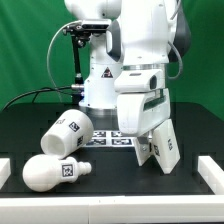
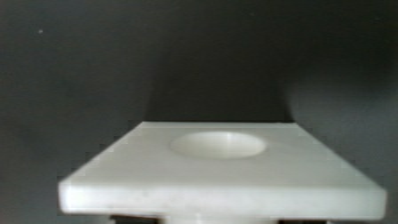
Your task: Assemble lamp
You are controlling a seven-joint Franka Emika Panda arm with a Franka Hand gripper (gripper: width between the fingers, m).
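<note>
My gripper (image 1: 146,132) is shut on the flat square lamp base (image 1: 162,149) and holds it tilted on edge above the black table, on the exterior view's right. In the wrist view the base (image 2: 214,165) fills the lower part, its round socket (image 2: 219,146) facing up, and my gripper (image 2: 199,216) clamps its near edge; the fingers are mostly hidden under it. The tapered shade (image 1: 68,132) lies on its side left of centre. The rounded bulb (image 1: 54,172) lies on its side in front of the shade.
The marker board (image 1: 108,137) lies flat on the table behind the base. White rail pieces stand at the front left (image 1: 5,170) and front right (image 1: 211,171). The robot's white body (image 1: 100,75) rises at the back, with cables on the left.
</note>
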